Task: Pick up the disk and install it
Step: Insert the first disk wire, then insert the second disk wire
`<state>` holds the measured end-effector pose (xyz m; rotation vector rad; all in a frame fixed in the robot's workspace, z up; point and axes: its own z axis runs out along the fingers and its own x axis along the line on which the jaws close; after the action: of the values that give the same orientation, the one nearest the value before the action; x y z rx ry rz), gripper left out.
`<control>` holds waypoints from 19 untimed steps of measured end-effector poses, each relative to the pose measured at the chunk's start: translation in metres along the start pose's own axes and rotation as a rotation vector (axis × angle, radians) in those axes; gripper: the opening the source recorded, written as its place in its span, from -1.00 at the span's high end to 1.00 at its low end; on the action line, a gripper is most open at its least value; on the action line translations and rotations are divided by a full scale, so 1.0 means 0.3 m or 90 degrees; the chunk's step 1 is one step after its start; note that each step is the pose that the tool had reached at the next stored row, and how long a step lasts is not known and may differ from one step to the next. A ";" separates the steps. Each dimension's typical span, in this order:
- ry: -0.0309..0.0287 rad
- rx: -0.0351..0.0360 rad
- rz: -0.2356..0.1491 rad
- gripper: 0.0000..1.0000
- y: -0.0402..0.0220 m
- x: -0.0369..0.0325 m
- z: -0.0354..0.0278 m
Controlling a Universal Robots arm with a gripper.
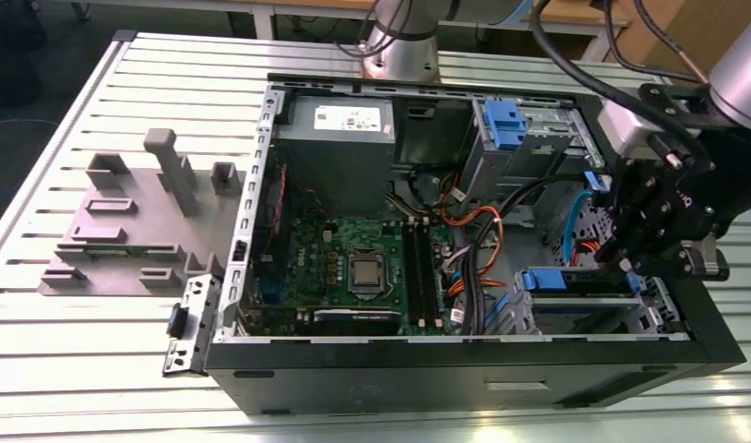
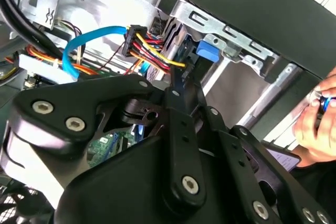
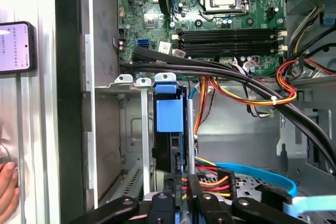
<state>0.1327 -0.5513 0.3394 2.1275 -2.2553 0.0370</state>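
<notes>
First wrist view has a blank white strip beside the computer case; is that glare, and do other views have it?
Yes: in the first wrist view the table is washed out white while the bay sits in shadow; in the exterior view its slats glare likewise, the case darker inside.

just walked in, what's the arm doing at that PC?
The arm's gripper hangs inside the open computer case, at the drive bay on the exterior view's right. The disk, in its blue frame, stands edge-on in that bay right in front of the gripper. I can't tell whether it is gripped. A person's hand is just outside the case.
</notes>
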 end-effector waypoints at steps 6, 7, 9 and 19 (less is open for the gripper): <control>0.0000 -0.0003 0.000 0.68 0.000 0.000 -0.004; 0.0000 -0.0003 0.000 0.79 0.000 0.000 -0.004; 0.0000 -0.0003 0.000 0.79 0.000 0.000 -0.004; 0.0000 -0.0003 0.000 0.79 0.000 0.000 -0.005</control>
<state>0.1327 -0.5513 0.3410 2.1273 -2.2550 0.0365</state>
